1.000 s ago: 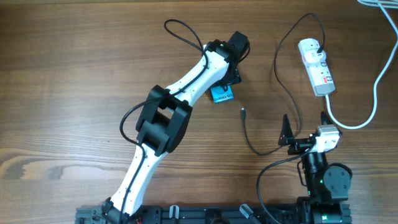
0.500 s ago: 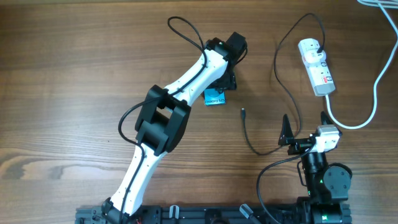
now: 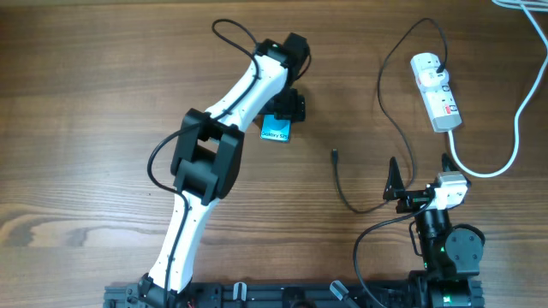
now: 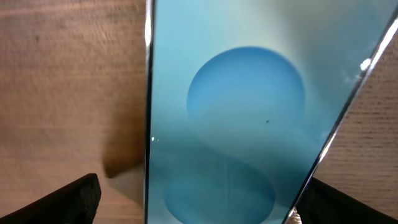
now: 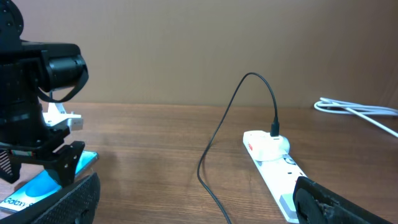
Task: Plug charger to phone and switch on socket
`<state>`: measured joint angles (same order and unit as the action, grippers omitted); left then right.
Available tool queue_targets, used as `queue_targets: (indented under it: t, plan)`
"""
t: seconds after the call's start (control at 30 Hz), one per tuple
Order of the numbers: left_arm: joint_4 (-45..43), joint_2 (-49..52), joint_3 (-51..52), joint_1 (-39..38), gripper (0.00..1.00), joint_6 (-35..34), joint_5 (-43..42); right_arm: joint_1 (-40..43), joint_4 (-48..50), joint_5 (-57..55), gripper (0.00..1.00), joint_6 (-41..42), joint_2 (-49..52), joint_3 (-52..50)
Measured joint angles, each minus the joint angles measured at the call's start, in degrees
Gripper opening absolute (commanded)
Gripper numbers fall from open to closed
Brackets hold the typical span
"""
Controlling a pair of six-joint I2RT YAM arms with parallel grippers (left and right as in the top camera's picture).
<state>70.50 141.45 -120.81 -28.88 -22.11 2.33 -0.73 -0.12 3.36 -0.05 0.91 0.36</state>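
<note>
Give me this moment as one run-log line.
left gripper: open astride phone | right gripper: open, empty | charger tip: on table, not in phone | plug: in socket

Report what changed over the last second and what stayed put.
The left gripper swung left across the table, and the phone went left with it, farther from the charger's connector tip. Its jaws straddle the phone, wide apart. The phone is not gripped, only pushed. Unchanged: the connector tip, the socket and the right gripper, which is open.
</note>
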Motion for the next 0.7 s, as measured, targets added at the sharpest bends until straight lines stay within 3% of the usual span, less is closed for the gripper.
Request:
queue_targets:
  t: [0.27,0.7]
  plan:
    - [-6.08,0.13,0.13,-0.68,1.0,7.04,-0.72,0.0,0.0,0.0,1.0,0.0,0.0,0.0]
    - [-6.45,0.15,0.22,-0.46,0.99,6.32,-1.18,0.0,0.0,0.0,1.0,0.0,0.0,0.0]
